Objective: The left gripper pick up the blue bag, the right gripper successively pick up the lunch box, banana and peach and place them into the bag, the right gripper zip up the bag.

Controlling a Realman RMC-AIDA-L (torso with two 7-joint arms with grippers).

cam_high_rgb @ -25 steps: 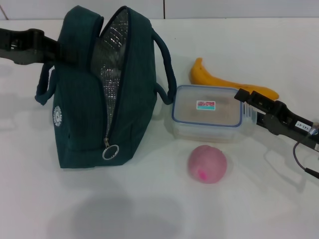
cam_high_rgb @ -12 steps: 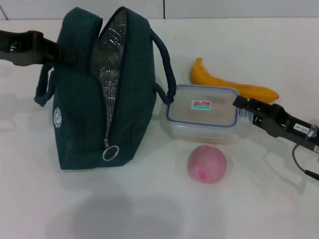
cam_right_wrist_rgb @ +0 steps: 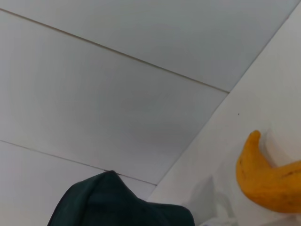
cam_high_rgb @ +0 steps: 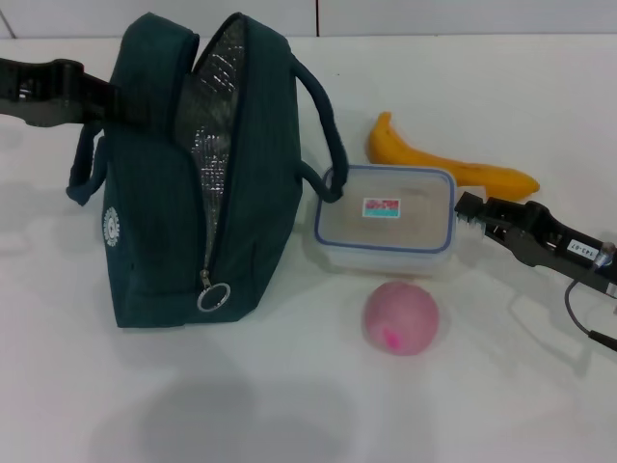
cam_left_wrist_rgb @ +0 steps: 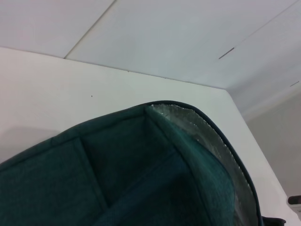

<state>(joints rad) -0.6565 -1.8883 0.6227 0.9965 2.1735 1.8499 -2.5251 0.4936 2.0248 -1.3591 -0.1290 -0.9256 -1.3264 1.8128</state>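
While the left gripper [cam_high_rgb: 106, 96] holds the upper back edge of the blue bag [cam_high_rgb: 207, 174], closed on its fabric, the bag stands upright on the table [cam_high_rgb: 289, 405] with its zipper open. Clamped on the right end of the lunch box [cam_high_rgb: 386, 224], the right gripper [cam_high_rgb: 469, 212] keeps it beside the bag. Behind the box lies the banana [cam_high_rgb: 443, 159], and the peach [cam_high_rgb: 400, 318] sits in front.

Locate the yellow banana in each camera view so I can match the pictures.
Head view: the yellow curved banana lies on the white table, behind the clear lunch box with the blue rim.
Left wrist view: not in it; only the bag and table show.
Right wrist view: the banana sits at the frame's lower right edge.
Shared landmark: the dark teal fabric bag, seen in all three views.
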